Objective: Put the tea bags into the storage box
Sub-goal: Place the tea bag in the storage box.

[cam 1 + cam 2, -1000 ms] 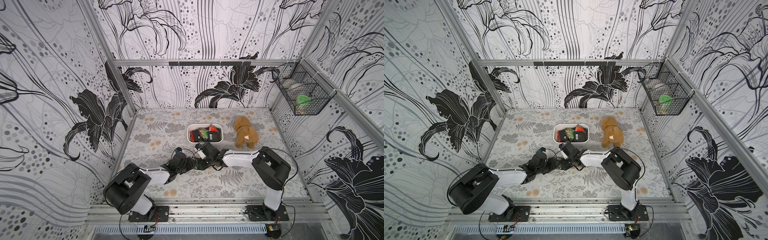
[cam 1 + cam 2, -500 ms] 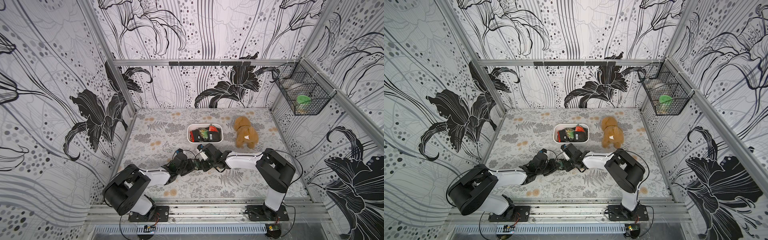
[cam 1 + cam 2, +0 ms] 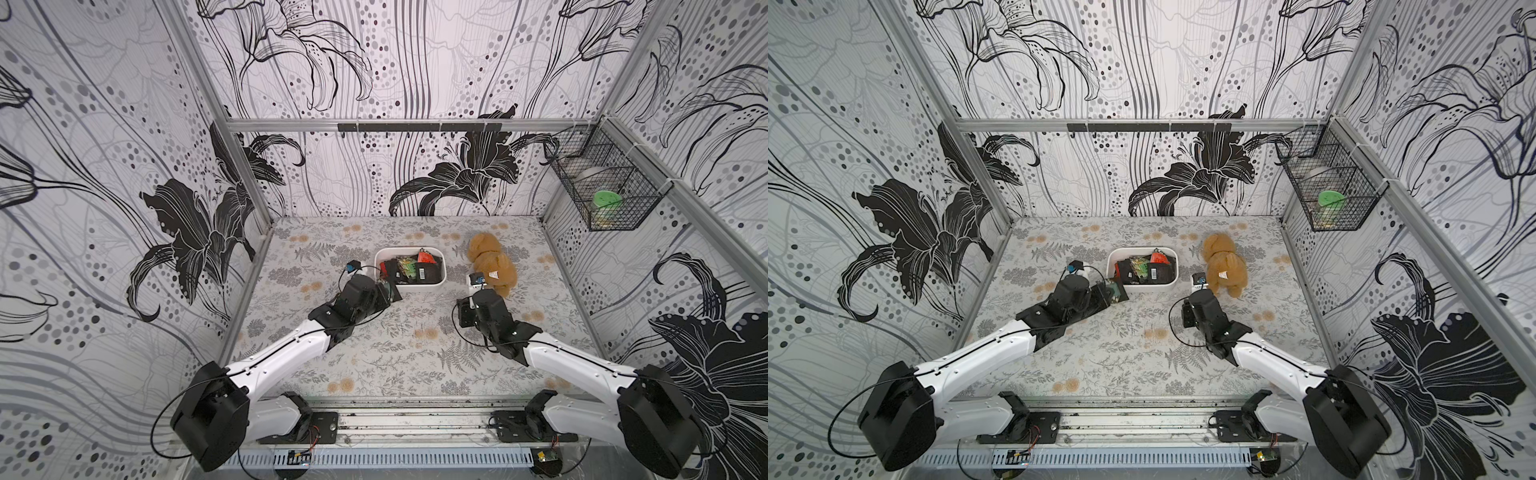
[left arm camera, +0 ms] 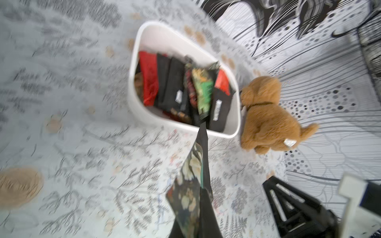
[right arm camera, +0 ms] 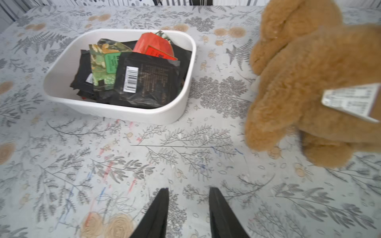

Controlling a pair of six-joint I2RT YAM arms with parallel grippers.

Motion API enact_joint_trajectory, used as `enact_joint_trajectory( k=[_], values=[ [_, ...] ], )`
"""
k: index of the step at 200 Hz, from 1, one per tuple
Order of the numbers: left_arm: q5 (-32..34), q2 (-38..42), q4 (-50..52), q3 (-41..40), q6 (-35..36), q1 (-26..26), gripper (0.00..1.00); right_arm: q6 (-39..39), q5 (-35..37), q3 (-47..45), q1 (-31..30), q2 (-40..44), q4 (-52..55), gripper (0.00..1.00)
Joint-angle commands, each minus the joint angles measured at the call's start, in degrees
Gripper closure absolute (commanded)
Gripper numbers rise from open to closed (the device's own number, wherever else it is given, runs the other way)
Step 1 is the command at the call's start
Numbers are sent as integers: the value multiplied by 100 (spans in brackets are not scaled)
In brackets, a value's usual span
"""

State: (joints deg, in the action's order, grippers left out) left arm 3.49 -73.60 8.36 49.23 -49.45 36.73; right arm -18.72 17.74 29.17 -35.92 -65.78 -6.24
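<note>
Storage box [image 5: 115, 112]: white, shallow, rounded corners; upright, open-topped, on the table [image 5: 185, 156] toward its rear middle.
Tea bags in box [image 5: 148, 82]: loose overlapping pile; mostly black foil, one with a green label, one red; the top sachet shows a barcode.
Held tea bag [image 4: 194, 175]: dark with a floral print, pinched in the left gripper [image 3: 1108, 294], just outside the box's near-left corner.

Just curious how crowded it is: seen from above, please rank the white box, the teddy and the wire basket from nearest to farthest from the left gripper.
In both top views:
1. The storage box: near left corner beside the left gripper.
2. The plush toy: beyond the box's right end.
3. The wire basket: high on the right wall.
</note>
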Motion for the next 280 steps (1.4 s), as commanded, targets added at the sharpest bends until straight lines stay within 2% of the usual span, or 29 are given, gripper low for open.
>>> enact_joint_trajectory(
  k=[1, 49, 80, 142, 219, 248, 256, 273, 280],
  values=[
    [191, -819, 333, 1012, 596, 20, 100, -157, 312, -174, -4, 336, -308, 58],
    [-101, -2995, 496, 3272, 917, 21, 100, -173, 370, -367, 65, 613, -381, 55],
    [-160, -3719, 465, 3990, 995, -34, 100, -154, 273, -387, 77, 616, -430, 54],
    [-230, -4257, 214, 4084, 884, -303, 100, -147, 116, -358, 82, 519, -483, 54],
    [-401, -4653, 138, 4109, 987, -339, 100, -125, 90, -350, 77, 467, -491, 54],
    [-330, -4549, 350, 4059, 1086, -344, 87, -127, 81, -349, 77, 469, -490, 53],
    [-292, -4419, 336, 3957, 1109, -347, 80, -121, 81, -353, 77, 476, -500, 53],
    [-228, -4065, 285, 3722, 1170, -342, 56, -104, 81, -351, 78, 497, -511, 52],
    [-198, -3926, 296, 3650, 1172, -354, 51, -99, 76, -352, 78, 513, -511, 51]
  ],
)
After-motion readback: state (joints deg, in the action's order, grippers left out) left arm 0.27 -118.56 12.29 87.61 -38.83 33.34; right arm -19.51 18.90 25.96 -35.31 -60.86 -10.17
